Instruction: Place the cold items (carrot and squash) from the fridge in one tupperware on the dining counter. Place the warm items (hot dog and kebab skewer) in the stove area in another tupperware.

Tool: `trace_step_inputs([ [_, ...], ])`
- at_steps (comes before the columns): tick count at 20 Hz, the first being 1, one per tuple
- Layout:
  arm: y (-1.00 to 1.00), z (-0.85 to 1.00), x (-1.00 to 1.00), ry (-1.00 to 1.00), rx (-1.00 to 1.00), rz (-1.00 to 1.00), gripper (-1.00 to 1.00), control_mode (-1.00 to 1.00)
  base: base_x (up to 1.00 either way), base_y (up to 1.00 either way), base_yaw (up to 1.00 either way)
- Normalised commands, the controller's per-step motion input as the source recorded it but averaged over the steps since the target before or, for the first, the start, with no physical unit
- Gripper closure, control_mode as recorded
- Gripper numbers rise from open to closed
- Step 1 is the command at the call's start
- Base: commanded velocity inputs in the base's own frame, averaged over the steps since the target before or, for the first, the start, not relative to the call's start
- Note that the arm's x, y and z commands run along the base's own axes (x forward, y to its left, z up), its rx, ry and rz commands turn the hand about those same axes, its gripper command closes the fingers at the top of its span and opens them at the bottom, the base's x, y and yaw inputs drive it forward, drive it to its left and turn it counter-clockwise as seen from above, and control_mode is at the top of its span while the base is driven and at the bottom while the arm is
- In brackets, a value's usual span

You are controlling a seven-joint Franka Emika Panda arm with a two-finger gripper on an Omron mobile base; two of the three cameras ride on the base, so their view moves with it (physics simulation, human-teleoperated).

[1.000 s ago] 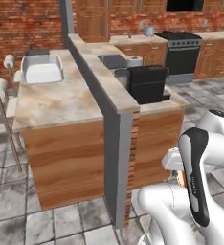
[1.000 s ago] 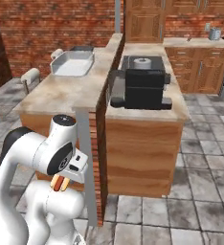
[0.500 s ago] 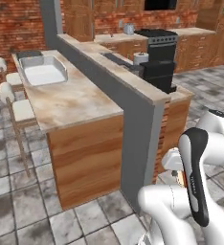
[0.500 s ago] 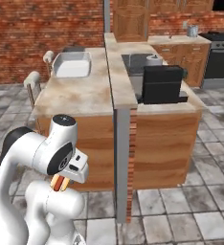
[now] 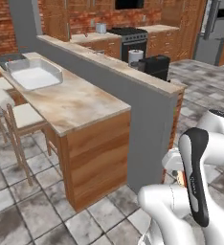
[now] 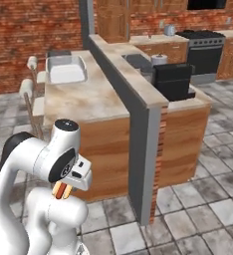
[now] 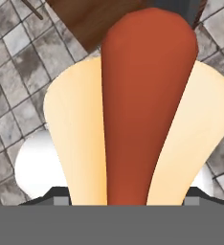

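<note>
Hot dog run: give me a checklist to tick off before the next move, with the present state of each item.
1. Hot dog in the gripper: ok, it sits between the jaws, bun and sausage pointing away from the hand.
2. Grip secure: cannot tell, the finger contact is hidden behind the bun.
3. Tupperware on the dining counter in sight: ok, a clear container lies at the far end.
4. That container free for warm items: cannot tell; nothing shows in it in the right base view.
5. Within arm's reach of the container: not ok, the arm is folded low by the counter's near end.
6. Stool along the counter side: not ok, it may crowd an approach there.
</note>
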Motion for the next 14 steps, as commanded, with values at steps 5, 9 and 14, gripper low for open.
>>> trace_step_inputs([
  [5, 0.0, 0.0, 0.0, 0.0, 0.0, 0.0, 1.0, 1.0, 0.46, 0.88, -0.32],
  [9, 0.0, 0.0, 0.0, 0.0, 0.0, 0.0, 1.0, 1.0, 0.53, 0.84, -0.33],
  [14, 0.0, 0.0, 0.0, 0.0, 0.0, 0.0, 1.0, 1.0, 0.23, 0.85, -0.33],
])
